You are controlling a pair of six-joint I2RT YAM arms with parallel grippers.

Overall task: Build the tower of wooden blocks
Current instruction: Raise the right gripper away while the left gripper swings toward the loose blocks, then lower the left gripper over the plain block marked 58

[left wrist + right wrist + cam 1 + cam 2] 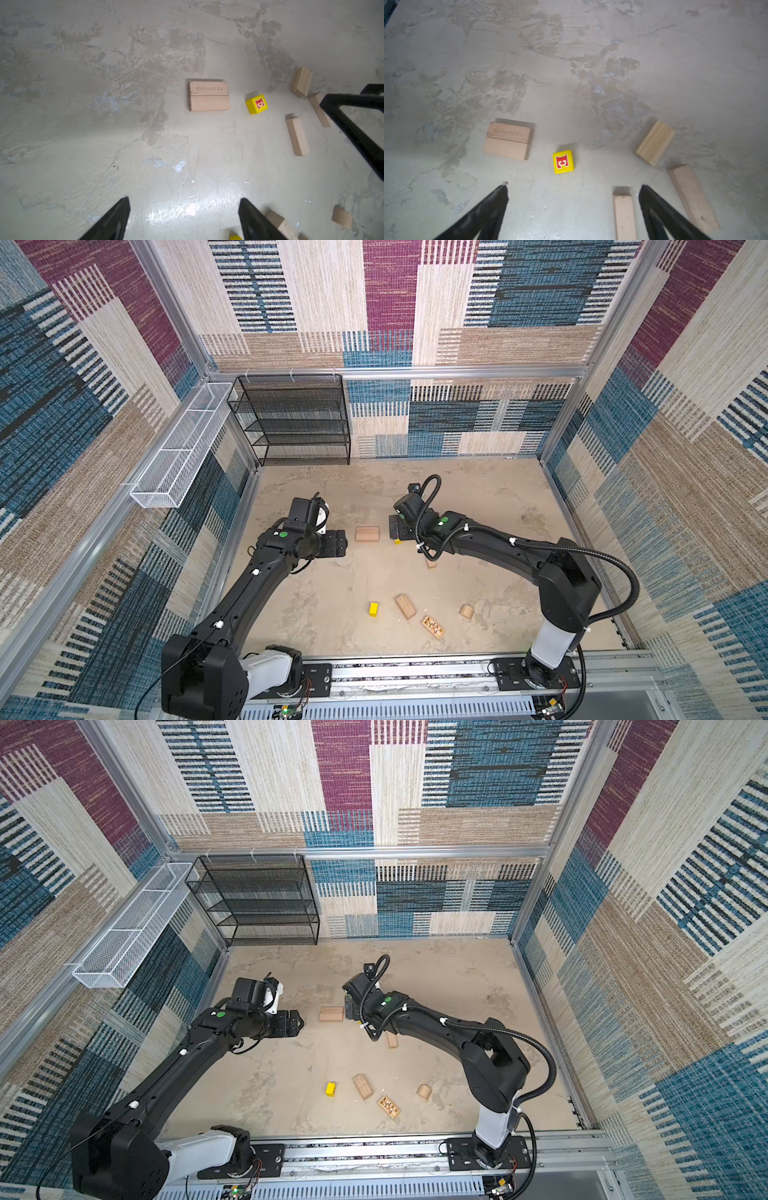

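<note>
Yellow red-lettered block [563, 161] lay on the table [591, 62] just ahead of your right pincer [574, 187], spread wide and empty, near the paired tan oblongs [508, 140]; your left pincer [185, 200], likewise open, stood farther off.

Black mesh shelf rack [291, 423] at the back, white wire basket [174, 464] just beside it, mottled beige tabletop [332, 576]

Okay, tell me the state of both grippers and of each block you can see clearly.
left gripper: open, empty.
right gripper: open, empty.
paired tan blocks: flat, side by side, touching, nothing on top.
lettered yellow block: loose, letter up.
plain yellow block: loose, unstacked.
patterned block: flat, loose.
rounded piece: loose, unstacked.
</note>
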